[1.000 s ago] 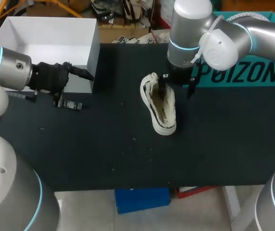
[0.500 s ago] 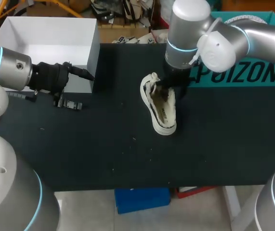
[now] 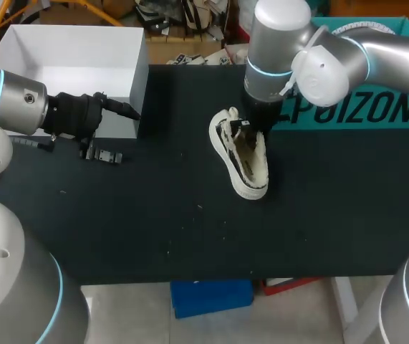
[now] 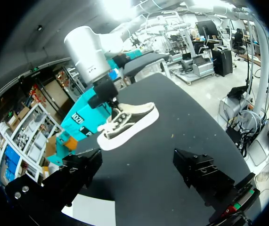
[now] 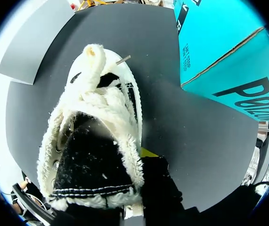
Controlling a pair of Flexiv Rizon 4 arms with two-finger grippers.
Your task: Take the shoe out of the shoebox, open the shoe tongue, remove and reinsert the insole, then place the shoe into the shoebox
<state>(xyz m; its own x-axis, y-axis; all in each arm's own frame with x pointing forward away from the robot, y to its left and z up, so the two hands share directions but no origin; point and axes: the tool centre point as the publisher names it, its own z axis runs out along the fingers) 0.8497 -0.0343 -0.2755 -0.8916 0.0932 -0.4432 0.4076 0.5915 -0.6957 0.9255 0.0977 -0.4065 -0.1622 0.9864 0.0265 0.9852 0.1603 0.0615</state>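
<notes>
The shoe [image 3: 251, 179] is cream-white with a fleecy cream lining and black inside. The table [image 3: 154, 215] is black, the shoebox [image 3: 68, 64] white, the box [image 3: 354, 123] beside it teal with black print.

On the table [image 3: 154, 215] the shoe [image 3: 246, 170] lies central; shoebox [image 3: 137, 86] at its ten o'clock, another box [image 3: 376, 111] at two o'clock

Head camera: fixed high behind the robot, looking down on the counter [image 3: 154, 215], with the shoe [image 3: 247, 161] at middle distance.
Left wrist camera: low over the counter, well away from the shoe, facing it.
Right wrist camera: hard against the shoe, looking into its fleecy opening.
Shared: the shoe and the counter around it.
</notes>
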